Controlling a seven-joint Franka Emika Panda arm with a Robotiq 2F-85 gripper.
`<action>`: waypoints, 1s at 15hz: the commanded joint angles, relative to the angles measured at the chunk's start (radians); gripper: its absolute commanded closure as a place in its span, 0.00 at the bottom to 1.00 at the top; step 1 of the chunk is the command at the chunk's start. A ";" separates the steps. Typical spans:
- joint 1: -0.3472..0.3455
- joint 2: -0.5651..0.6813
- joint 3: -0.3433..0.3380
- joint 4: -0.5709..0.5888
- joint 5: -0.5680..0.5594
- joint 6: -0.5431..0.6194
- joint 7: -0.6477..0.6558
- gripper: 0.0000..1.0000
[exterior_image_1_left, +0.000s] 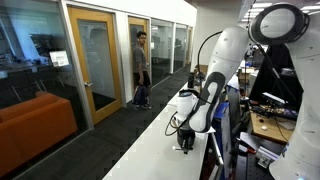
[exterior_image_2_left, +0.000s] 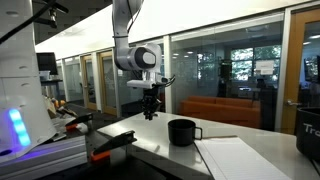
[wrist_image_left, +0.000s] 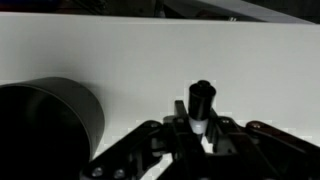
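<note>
Marker (wrist_image_left: 202, 102) is pinched in my jaws over the counter (wrist_image_left: 150, 50); a careless swing could knock over the mug (wrist_image_left: 50, 120) nearby.

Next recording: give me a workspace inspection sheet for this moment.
Surface: white table, plain top.
Job's things: black-capped marker roughly level between the jaws; black mug standing nearby, apart from it.
Clutter: white sheet beside the mug.
Grippers: gripper shut on the marker.
Cables: thin cable by the wrist, detail unclear.
Surroundings: office with glass walls, orange sofa, person standing in the corridor.
</note>
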 joint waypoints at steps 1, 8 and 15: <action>-0.009 0.086 0.006 0.087 -0.018 0.007 -0.013 0.95; 0.022 0.250 -0.028 0.198 -0.059 0.050 0.006 0.95; 0.043 0.299 -0.034 0.259 -0.061 0.053 0.024 0.55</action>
